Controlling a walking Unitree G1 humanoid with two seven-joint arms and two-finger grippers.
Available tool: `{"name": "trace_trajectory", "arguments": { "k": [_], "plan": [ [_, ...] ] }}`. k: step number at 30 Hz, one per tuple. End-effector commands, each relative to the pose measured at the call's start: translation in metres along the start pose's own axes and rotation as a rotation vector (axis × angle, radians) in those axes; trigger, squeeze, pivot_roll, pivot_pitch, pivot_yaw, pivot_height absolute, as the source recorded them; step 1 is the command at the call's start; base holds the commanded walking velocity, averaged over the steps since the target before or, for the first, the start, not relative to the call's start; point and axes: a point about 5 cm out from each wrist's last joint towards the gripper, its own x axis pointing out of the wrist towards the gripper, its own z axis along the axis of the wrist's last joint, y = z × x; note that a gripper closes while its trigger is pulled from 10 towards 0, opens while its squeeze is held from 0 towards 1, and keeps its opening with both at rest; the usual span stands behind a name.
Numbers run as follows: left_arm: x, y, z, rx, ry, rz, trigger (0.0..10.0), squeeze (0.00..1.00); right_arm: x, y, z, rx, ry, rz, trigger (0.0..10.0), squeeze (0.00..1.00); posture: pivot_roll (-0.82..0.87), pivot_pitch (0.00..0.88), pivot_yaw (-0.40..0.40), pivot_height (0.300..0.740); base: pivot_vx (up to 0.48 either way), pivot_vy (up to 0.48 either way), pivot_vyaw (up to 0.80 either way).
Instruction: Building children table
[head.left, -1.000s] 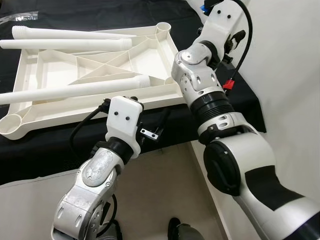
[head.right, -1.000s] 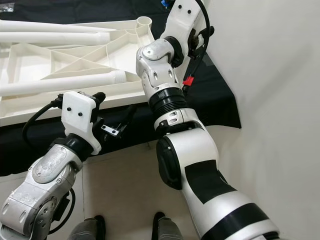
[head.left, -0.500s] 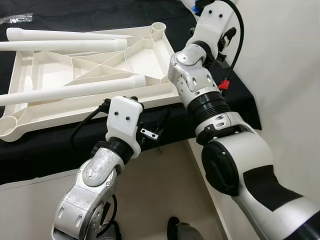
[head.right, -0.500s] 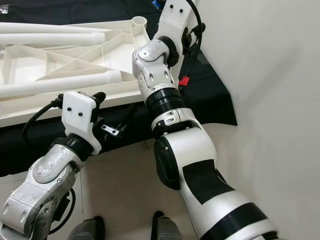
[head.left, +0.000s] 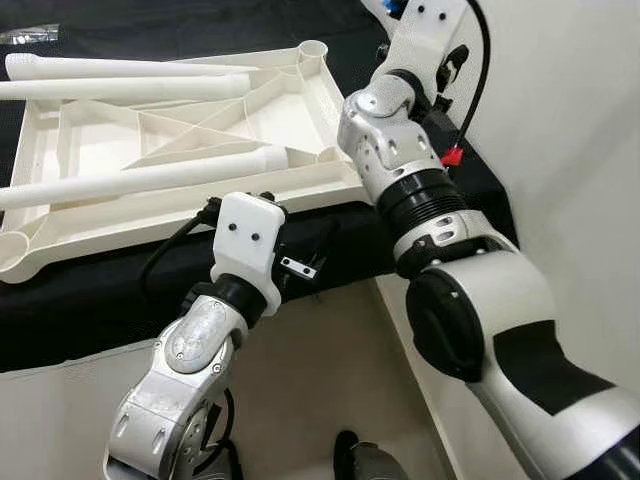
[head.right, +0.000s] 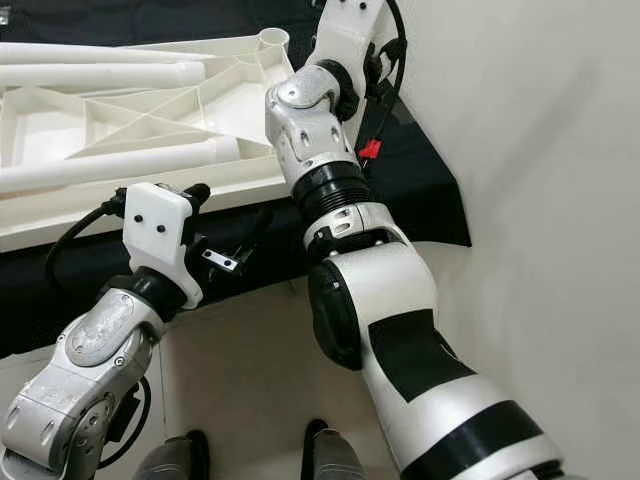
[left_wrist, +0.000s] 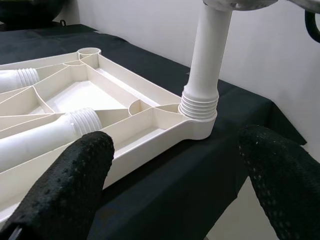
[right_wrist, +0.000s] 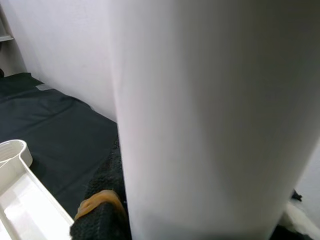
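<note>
The white tabletop (head.left: 330, 110) lies upside down on a black-covered table (head.left: 90, 295). Three loose white legs (head.left: 130, 180) lie across it. A fourth leg (left_wrist: 207, 65) stands upright in the near right corner socket (left_wrist: 197, 125). My right gripper (right_wrist: 190, 220) is shut on that leg high up; the leg's white side (right_wrist: 200, 100) is close to the wrist camera, with one black finger (right_wrist: 100, 215) against it. In the eye views my right arm (head.left: 400, 150) hides the leg. My left gripper (left_wrist: 175, 165) stands open, low at the table's front edge, pointing at the socket.
A white wall (head.left: 570, 120) runs close along the right side of the table. The black cloth hangs over the front edge, with pale floor (head.left: 320, 390) below. A small plastic bag (head.left: 30, 35) lies at the table's far left.
My right arm has twisted and leaned a little toward the far left while holding the leg. The tabletop shows slightly further left. The left arm has stayed put.
</note>
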Motion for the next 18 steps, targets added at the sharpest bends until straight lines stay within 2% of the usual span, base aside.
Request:
{"name": "trace_trajectory", "arguments": {
  "k": [1, 9, 12, 18],
  "plan": [
    [-0.001, -0.002, -0.002, -0.005, 0.003, -0.004, 10.0, 0.0, 0.003, -0.001, 0.01, 0.018, -0.005, -0.013, 10.0, 0.0, 0.07, 0.279, -0.106, 0.74, 0.0, 0.0, 0.0],
    [-0.001, -0.001, -0.001, -0.004, 0.002, -0.004, 10.0, 0.0, 0.002, 0.0, 0.006, 0.008, 0.002, -0.005, 10.0, 0.0, 0.07, 0.281, -0.104, 0.74, 0.0, 0.0, 0.0],
    [-0.001, -0.002, -0.001, -0.005, 0.001, -0.004, 10.0, 0.0, -0.003, 0.001, -0.015, -0.043, 0.041, 0.012, 10.0, 0.0, 0.07, 0.283, -0.104, 0.74, 0.0, 0.0, 0.0],
    [0.0, -0.002, -0.001, -0.005, 0.001, -0.003, 10.0, 0.0, -0.009, 0.002, -0.038, -0.094, 0.098, 0.03, 10.0, 0.0, 0.07, 0.286, -0.106, 0.74, 0.0, 0.0, 0.0]
  ]
}}
